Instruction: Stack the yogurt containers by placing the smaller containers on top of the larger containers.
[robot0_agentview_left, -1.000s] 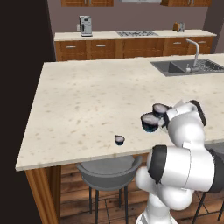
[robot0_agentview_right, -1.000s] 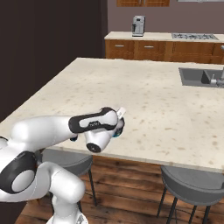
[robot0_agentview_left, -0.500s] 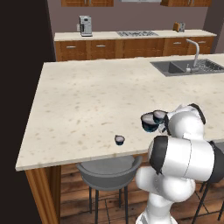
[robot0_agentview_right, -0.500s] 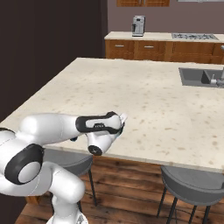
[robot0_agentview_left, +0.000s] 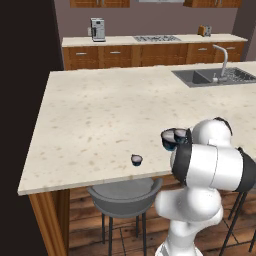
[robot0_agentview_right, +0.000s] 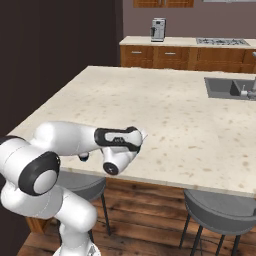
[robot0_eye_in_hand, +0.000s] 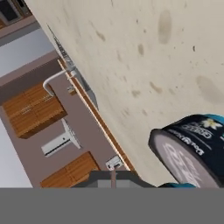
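Observation:
The larger yogurt cup (robot0_agentview_left: 169, 140), dark navy with a teal band and a pale top, stands on the counter near its front edge. My gripper (robot0_agentview_left: 182, 135) is right beside it, shut, with nothing between the fingers. In the hand view the same larger cup (robot0_eye_in_hand: 190, 151) sits at the lower right, its pale lid turned toward the camera, just to the right of the closed gripper (robot0_eye_in_hand: 113, 178). The smaller yogurt cup (robot0_agentview_left: 136, 160) rests alone to the left, closer to the counter edge. In the right base view the smaller cup (robot0_agentview_right: 84, 157) peeks out under my forearm.
The pale stone island counter (robot0_agentview_left: 110, 110) stretches away from me, with a sink (robot0_agentview_left: 210, 76) and tap at its far right. Grey bar stools (robot0_agentview_left: 122, 192) stand under the front edge. A coffee machine (robot0_agentview_left: 97, 29) sits on the back counter.
The arm's elbow has risen higher. The hand has stayed beside the larger cup, shut throughout. Neither cup has moved.

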